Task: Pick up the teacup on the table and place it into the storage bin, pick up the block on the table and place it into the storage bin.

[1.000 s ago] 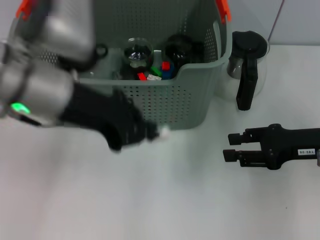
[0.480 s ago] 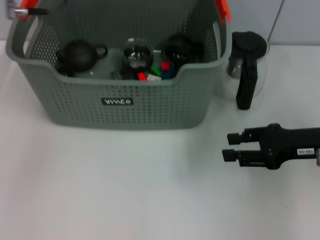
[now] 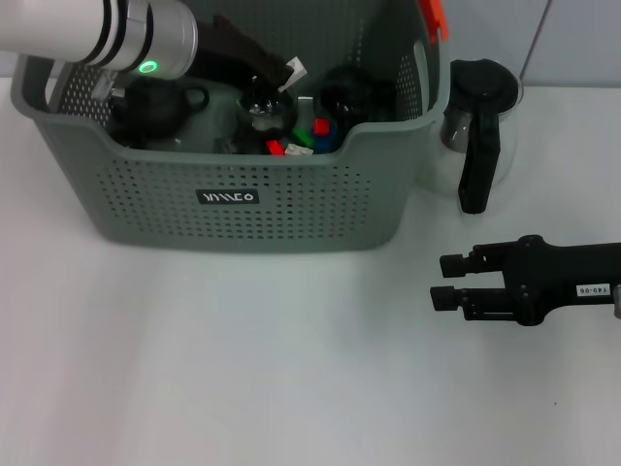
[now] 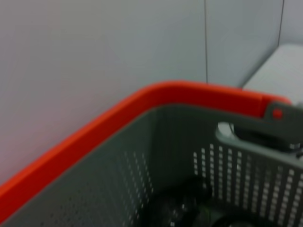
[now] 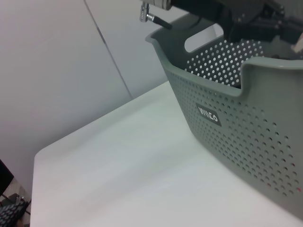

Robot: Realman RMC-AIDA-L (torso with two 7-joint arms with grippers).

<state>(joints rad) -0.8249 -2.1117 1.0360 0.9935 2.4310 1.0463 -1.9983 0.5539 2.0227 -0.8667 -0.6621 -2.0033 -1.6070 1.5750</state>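
Observation:
The storage bin (image 3: 320,209), grey and perforated with orange handle clips (image 3: 434,17), stands at the back of the white table. Inside it lie a clear glass teacup (image 3: 267,105), a black teapot (image 3: 155,105), a dark round cup (image 3: 344,92) and small red, green and blue blocks (image 3: 312,136). My left gripper (image 3: 275,70) reaches into the bin from the back left, just above the glass teacup. The left wrist view shows the bin's inner wall (image 4: 118,184) and orange handle (image 4: 142,106). My right gripper (image 3: 448,282) hovers open and empty above the table, right of the bin.
A glass coffee pot with a black handle (image 3: 477,146) stands right of the bin, behind my right gripper. The right wrist view shows the bin's labelled front (image 5: 246,137) with my left arm (image 5: 255,19) above it, and bare white table (image 5: 142,179) in front.
One second ago my left arm swept across the front of the bin. Half a second ago it was out of view. Now it reaches into the bin from the back left. The right gripper stayed put.

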